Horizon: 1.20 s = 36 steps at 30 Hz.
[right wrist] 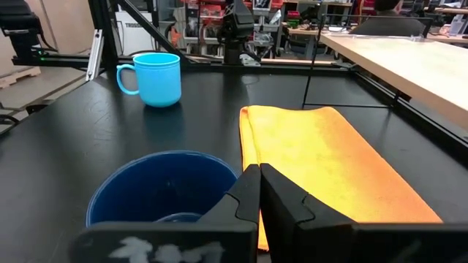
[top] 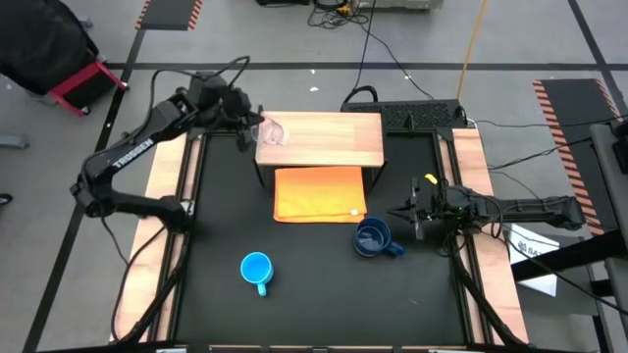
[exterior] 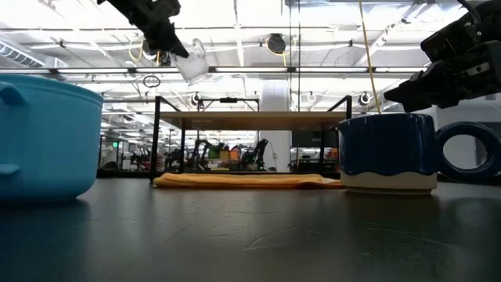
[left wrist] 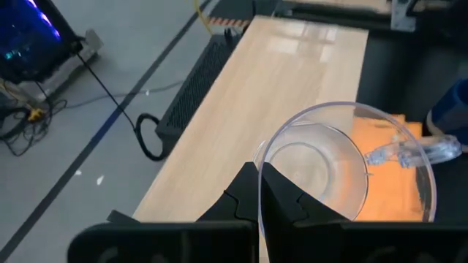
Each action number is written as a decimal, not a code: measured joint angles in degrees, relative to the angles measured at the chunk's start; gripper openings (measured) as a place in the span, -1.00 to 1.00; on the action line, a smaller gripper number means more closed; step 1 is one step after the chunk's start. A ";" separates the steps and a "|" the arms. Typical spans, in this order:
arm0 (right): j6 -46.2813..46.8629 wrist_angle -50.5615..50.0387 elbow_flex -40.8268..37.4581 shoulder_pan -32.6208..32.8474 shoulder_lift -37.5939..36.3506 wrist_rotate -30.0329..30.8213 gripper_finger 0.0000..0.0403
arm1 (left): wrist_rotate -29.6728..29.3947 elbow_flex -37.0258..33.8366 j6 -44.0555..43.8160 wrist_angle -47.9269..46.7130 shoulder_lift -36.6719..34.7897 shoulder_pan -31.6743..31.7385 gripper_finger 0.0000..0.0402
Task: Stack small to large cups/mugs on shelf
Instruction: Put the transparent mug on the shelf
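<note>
I am carrying the tiny clear glass cup in my left gripper, the jaws pinched on its rim with one finger inside the wall and one outside, as my left wrist view shows. The cup is hanging above the left end of the shelf, clear of the board; in the low view it is well up over the shelf top and tipped, its mouth leaning back toward my wrist and its base swung out toward the shelf. Its long axis is therefore running slantwise, not upright, and its little clear handle is sticking out on the side away from my jaws.

I am judging this to be the first placing step: the smallest vessel is going to the shelf, while the other two are waiting on the counter. The light-blue mug is standing upright near the front with its handle toward the front edge; the dark-blue mug is standing upright just off the front right corner of the orange cloth, handle toward my right gripper. That gripper is hovering just beside the dark-blue mug with its jaws drawn together and holding nothing.

Next I am needing to level the cup so its base is facing the board, lower it onto the wood, then let go without dragging it; glass held by the rim could slip or tip
</note>
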 joint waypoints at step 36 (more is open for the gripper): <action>1.51 0.07 0.00 0.01 0.01 0.00 -1.00 | 9.37 27.13 31.59 -20.83 21.58 3.58 -1.00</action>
